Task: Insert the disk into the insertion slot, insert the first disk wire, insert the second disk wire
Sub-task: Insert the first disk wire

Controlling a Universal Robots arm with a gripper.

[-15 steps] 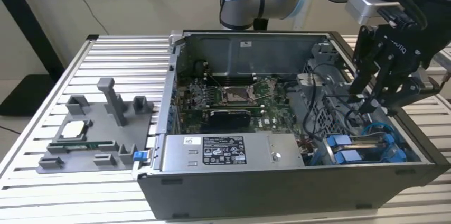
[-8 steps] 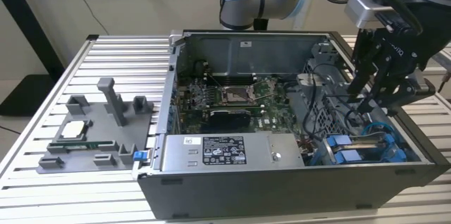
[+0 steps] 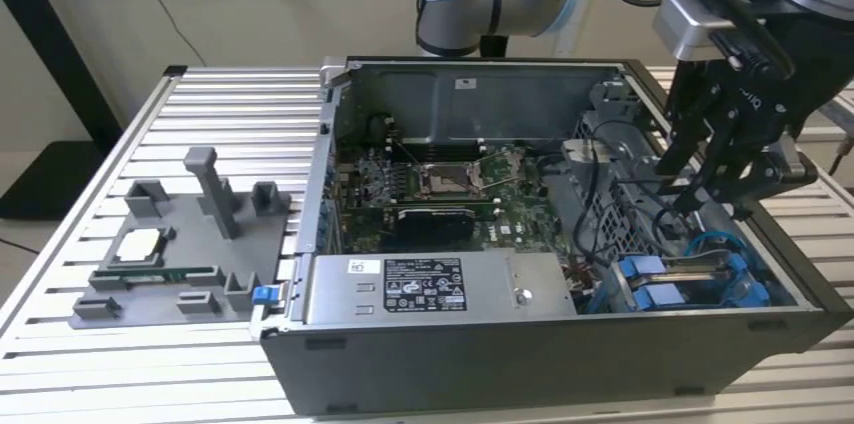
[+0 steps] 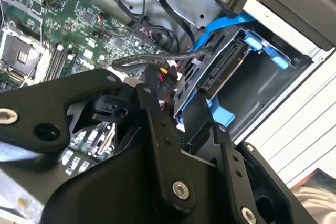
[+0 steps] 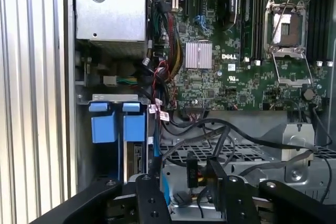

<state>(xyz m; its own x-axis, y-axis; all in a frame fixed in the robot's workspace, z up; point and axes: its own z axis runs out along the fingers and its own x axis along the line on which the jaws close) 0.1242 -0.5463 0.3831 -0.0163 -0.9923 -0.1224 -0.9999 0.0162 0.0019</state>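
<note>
Grey disk (image 4: 218, 74) in blue carrier (image 4: 218, 113)

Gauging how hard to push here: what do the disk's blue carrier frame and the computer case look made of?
Carrier frame: bright blue, smooth, evenly coloured moulded tabs; most likely plastic. Computer case: matt dark grey outside, thin folded rims; probably coated sheet metal.

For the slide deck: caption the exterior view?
Gripper poised over the disk inside an open computer case on a slatted table.
</note>
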